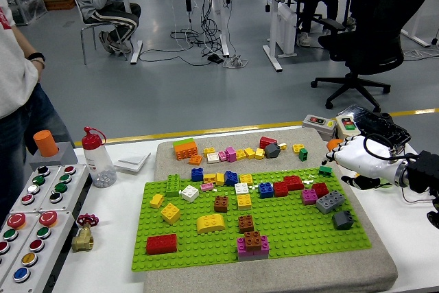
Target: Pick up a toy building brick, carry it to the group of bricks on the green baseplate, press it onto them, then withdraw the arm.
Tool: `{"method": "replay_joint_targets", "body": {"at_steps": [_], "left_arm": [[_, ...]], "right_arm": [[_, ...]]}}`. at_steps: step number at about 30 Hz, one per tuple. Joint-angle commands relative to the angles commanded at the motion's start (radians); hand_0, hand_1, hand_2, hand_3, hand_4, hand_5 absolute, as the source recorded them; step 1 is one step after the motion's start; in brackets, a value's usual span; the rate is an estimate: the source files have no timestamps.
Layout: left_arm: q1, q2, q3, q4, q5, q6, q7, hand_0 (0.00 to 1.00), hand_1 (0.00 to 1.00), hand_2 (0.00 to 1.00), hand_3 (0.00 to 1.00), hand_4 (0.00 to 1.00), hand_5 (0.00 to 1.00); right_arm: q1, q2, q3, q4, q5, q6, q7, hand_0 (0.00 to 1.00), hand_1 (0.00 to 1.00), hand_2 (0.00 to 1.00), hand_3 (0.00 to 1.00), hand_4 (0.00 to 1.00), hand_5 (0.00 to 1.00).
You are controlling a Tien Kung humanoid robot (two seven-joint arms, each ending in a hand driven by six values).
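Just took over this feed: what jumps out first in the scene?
The green baseplate fills the middle, studded with coloured bricks, with more scattered loose behind it. The right hand hovers at its right edge, near a small green brick. A person stands at the far left by the button panel.

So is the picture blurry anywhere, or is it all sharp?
Head view: the colourful toy bricks on the green studded baseplate look sharp under even, soft light with only faint shadows; the robot's white right hand at the right edge is a little smeared, so its fingers are hard to make out; the office behind stays fairly clear.
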Motion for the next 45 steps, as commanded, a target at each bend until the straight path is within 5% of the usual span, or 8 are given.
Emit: {"method": "replay_joint_targets", "body": {"at_steps": [16,45], "left_arm": [[-0.002,0.001,0.0,0.0,0.002,-0.001,-0.001,0.633,0.597,0.612,0.42,0.337,0.983],[-0.007,0.0,-0.002,0.001,0.005,0.001,-0.002,0.634,0.597,0.611,0.419,0.336,0.981]], "right_arm": [[0.041,0.037,-0.128,-0.064,-0.062,0.007,-0.003,0.756,0.722,0.709,0.742,0.6,0.002],[0.039,0.071,-0.177,-0.085,-0.004,0.038,-0.002,0.749,0.713,0.711,0.751,0.604,0.002]]}}
